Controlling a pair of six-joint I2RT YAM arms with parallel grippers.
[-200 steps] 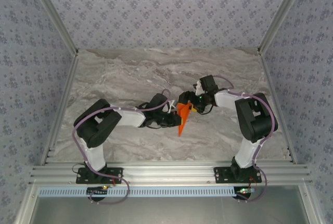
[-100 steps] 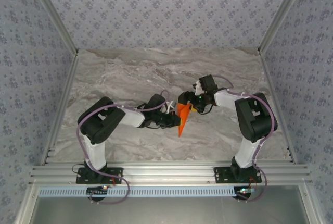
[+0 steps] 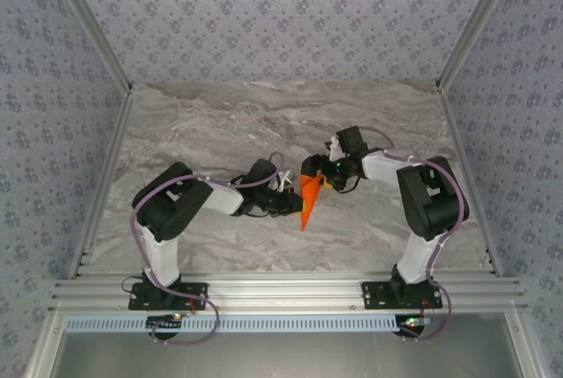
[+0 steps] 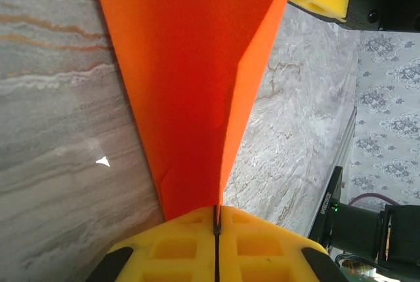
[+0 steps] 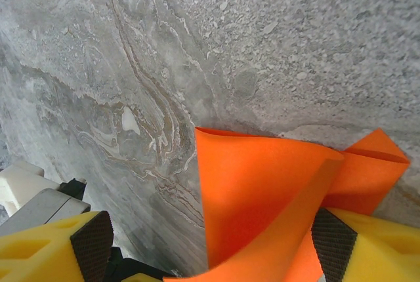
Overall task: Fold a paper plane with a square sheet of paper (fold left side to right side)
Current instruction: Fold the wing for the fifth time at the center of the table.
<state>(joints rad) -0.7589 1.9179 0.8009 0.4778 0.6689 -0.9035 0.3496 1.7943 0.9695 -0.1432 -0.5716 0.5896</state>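
Okay, the paper plane point(image 3: 307, 202) is a narrow orange dart mid-way across the marble table point(image 3: 211, 123), between the two arms, with its tip toward the near edge. The left gripper point(image 4: 216, 229) is clamped on it: in the left wrist view the yellow fingers point(image 4: 262, 249) are pressed together and the paper narrows down into the seam between them (the crease runs straight in). The right gripper point(image 5: 210, 249) sits at the wide end with its jaws spread well apart. A raised fold of the orange paper stands between its two dark pads point(image 5: 92, 242). The fold is just beside one pad, and I cannot tell if it touches. The other pad is well clear of the paper.
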